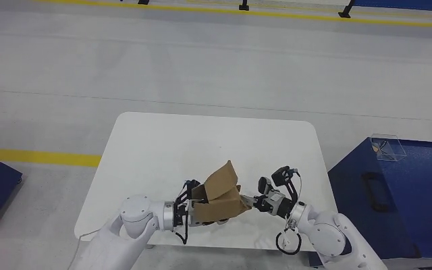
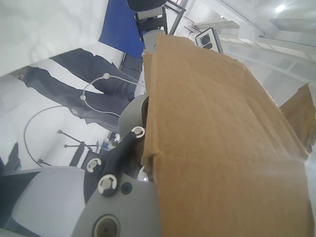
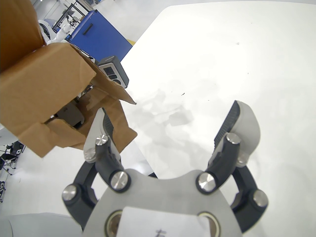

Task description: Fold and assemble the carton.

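Big white table (image 1: 202,142), and above its near edge hangs the brown carton (image 1: 219,196) — half-formed, with one flap sticking up and the end flaps hanging loose. The left gripper (image 1: 187,203) is clamped on the carton's wall at one end. At the other end is the right gripper (image 3: 170,113), jaws spread wide and holding nothing — one finger (image 3: 98,127) sits right against a loose flap.

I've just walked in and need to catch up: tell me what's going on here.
A two-armed robot is assembling a carton at the near side of the table. The left gripper is clamped on one side of the carton. The right gripper is open at the opposite end, one finger against a flap. The carton is only partly folded, with flaps loose.
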`<state>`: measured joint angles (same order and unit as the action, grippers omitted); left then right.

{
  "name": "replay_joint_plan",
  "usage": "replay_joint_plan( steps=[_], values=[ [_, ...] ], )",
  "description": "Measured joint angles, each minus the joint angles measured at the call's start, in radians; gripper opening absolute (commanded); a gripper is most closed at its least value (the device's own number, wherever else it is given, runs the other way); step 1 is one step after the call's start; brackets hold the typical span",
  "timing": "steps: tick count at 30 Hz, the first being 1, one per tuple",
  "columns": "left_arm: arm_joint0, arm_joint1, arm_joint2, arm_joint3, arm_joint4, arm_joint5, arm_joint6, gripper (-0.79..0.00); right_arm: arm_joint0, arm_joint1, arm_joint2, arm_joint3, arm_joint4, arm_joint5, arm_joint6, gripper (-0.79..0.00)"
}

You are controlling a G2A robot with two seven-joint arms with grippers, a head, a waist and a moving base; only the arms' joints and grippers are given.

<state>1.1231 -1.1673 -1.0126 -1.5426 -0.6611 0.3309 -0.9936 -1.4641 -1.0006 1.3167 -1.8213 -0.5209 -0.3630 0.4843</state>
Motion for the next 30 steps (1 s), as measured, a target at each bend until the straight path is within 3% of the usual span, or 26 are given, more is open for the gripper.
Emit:
replay_joint_plan(
  steps=[9, 20, 30],
  values=[
    [-0.038, -0.005, 0.005, 0.055, -0.096, 0.075, -0.057, -0.785, -0.019, 0.003, 0.014, -0.010, 0.015, -0.060, 0.006, 0.000],
    [-0.053, -0.002, 0.037, 0.053, -0.040, 0.044, -0.110, -0.785, 0.007, -0.007, -0.013, -0.003, -0.005, -0.008, -0.036, 0.000],
    [-0.055, 0.002, 0.049, 0.058, -0.014, 0.035, -0.122, -0.785, 0.018, -0.013, -0.021, -0.018, 0.034, -0.039, -0.060, 0.000]
  ],
)
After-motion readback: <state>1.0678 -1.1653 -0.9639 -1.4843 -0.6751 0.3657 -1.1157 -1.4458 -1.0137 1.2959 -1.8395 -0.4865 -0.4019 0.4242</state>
